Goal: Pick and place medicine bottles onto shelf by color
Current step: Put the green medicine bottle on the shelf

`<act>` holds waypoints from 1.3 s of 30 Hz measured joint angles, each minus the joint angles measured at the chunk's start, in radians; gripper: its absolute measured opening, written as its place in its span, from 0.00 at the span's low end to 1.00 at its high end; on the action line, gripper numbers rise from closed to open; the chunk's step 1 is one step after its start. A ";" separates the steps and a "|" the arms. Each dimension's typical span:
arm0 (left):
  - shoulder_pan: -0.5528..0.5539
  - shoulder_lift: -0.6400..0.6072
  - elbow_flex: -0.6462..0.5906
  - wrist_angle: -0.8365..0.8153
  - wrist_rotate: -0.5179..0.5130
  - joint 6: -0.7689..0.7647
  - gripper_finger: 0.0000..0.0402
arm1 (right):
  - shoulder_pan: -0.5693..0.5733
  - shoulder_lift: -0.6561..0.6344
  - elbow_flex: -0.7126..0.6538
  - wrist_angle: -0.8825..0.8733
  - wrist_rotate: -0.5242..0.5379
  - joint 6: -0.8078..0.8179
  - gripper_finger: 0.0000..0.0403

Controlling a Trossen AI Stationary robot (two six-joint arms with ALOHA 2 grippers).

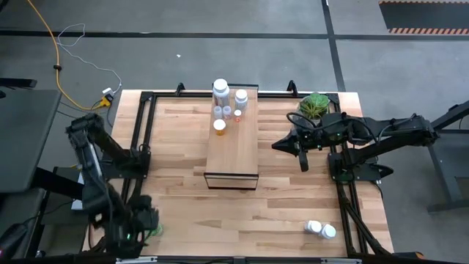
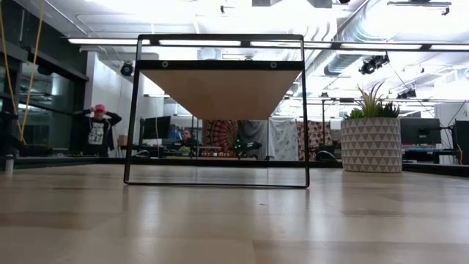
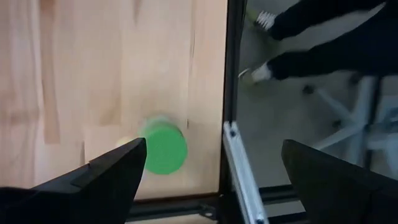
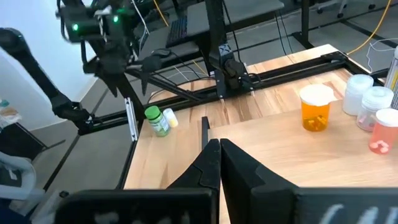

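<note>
Near the table's front-left corner, the left gripper [image 1: 146, 220] hung over the green bottle [image 3: 163, 146], which stood on the tabletop [image 1: 176, 213] close to the left edge; its fingers [image 3: 106, 177] were spread wide and gripped nothing. On the shelf [image 1: 233, 158], at its far end, stood a cluster of bottles: a tall white-capped one [image 1: 220, 89], another white-capped one [image 1: 241, 98], and an orange bottle [image 1: 219, 127] with smaller ones between them. Two more white-capped bottles [image 1: 321, 229] sat near the table's front-right corner. Beside the shelf's right edge, the right gripper [image 1: 302, 155] hovered with fingers closed and empty. A potted plant [image 1: 314, 105] stood at the far-right corner.
</note>
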 joint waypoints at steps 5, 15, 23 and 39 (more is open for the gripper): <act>-0.048 0.124 0.000 -0.015 -0.003 0.026 0.91 | 0.000 0.000 0.000 0.000 0.001 -0.001 0.00; -0.024 0.225 -0.004 -0.067 -0.048 0.095 0.91 | 0.000 0.000 0.000 0.000 0.002 0.007 0.00; -0.044 0.167 -0.109 0.069 0.050 0.106 0.91 | 0.000 0.000 0.000 0.000 0.025 0.029 0.00; -0.034 0.138 -0.197 0.155 0.075 0.174 0.91 | 0.000 0.000 0.000 0.000 0.025 0.033 0.00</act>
